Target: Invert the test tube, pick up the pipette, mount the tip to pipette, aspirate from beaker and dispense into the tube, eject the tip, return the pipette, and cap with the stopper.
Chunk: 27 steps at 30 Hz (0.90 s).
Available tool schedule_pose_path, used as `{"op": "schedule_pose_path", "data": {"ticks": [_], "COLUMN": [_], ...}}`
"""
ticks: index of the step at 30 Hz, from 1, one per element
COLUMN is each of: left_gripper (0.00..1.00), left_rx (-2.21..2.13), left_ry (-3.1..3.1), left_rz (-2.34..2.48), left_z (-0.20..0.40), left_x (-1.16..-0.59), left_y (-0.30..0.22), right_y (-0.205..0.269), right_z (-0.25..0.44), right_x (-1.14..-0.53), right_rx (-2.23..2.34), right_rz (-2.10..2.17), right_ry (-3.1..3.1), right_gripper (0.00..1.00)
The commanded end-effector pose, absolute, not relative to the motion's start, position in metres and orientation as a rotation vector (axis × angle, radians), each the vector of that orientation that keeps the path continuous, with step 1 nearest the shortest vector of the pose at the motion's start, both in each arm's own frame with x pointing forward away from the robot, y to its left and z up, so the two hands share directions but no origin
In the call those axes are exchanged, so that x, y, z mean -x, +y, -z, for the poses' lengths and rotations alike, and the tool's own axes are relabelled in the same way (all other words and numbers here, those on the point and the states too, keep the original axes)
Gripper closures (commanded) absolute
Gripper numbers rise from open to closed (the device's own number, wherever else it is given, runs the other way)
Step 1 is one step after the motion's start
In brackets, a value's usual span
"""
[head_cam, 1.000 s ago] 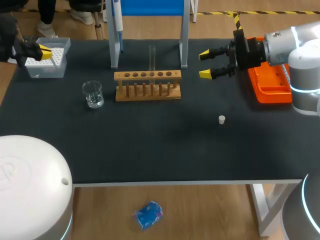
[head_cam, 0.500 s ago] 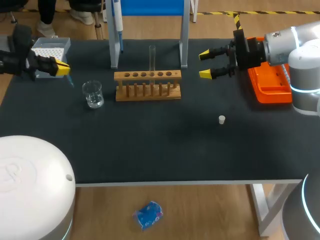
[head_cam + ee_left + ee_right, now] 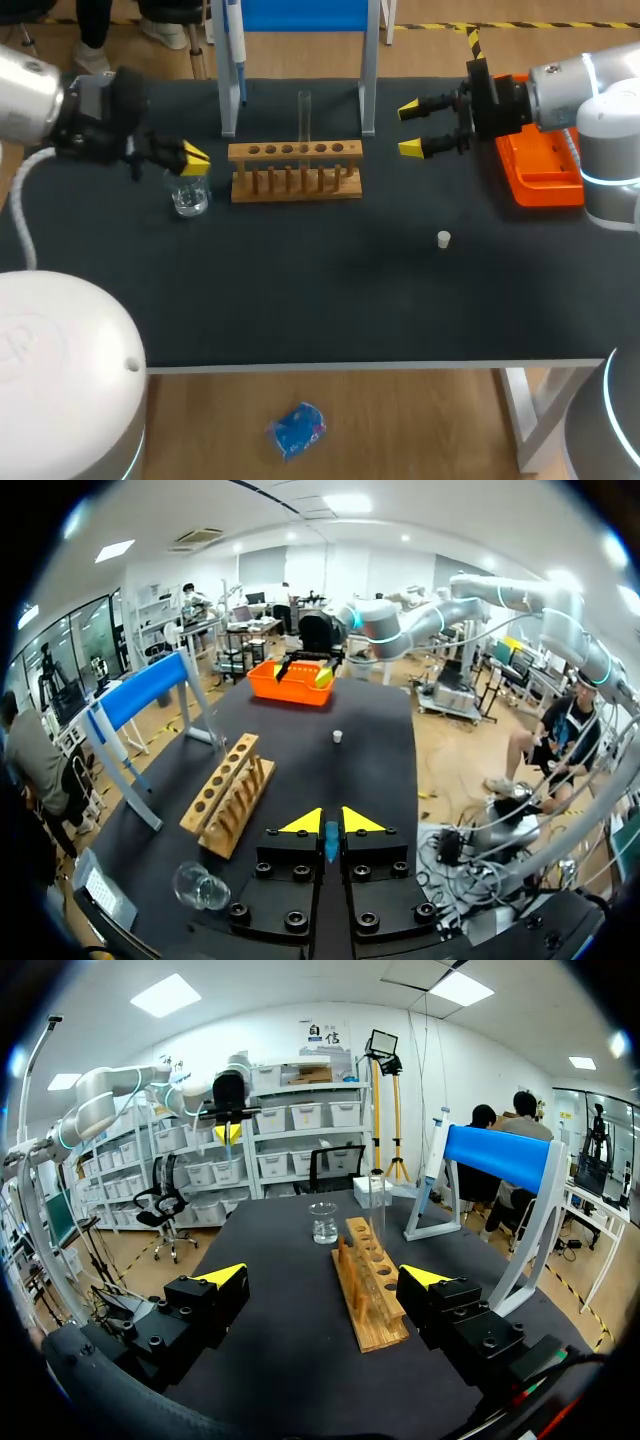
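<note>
Now our left gripper (image 3: 325, 825), narrow, pinches a slim blue plastic tip (image 3: 330, 842) beside the wooden tube rack (image 3: 295, 170): light and slippery, we judge, so grip firmly. Our right gripper (image 3: 409, 128) gapes wide.

The left arm stretched in from the upper left, its left gripper (image 3: 193, 157) pinched on a small blue tip (image 3: 330, 840). The right arm lay level at the upper right, its right gripper (image 3: 411, 128) spread wide and pointing left.
</note>
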<state>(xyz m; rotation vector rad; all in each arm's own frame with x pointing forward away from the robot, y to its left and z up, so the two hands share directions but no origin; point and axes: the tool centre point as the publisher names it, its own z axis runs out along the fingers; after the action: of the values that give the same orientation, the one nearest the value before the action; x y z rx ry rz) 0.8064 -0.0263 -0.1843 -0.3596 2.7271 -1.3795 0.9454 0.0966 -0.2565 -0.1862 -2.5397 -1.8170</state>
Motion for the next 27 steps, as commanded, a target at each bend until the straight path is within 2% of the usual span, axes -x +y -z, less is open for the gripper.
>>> {"op": "schedule_pose_path", "data": {"ticks": [1, 8, 27], "left_gripper": [1.0, 1.0, 1.0], "left_rx": [0.306, 0.158, 0.158], "left_ry": [2.767, 2.813, 2.813], "left_rz": [1.389, 1.389, 1.389], "left_z": [0.193, 0.188, 0.188], "left_x": [-0.824, -0.82, -0.82], "left_y": [-0.052, -0.081, -0.081], "right_y": [0.096, 0.096, 0.096], "right_z": [0.257, 0.257, 0.257], "right_x": [-0.945, -0.945, -0.945], "right_rx": [0.187, 0.187, 0.187], "right_rz": [1.817, 1.817, 1.817], "right_ry": [-2.54, -2.54, -2.54], "right_gripper": [0.0, 0.0, 0.0]}}
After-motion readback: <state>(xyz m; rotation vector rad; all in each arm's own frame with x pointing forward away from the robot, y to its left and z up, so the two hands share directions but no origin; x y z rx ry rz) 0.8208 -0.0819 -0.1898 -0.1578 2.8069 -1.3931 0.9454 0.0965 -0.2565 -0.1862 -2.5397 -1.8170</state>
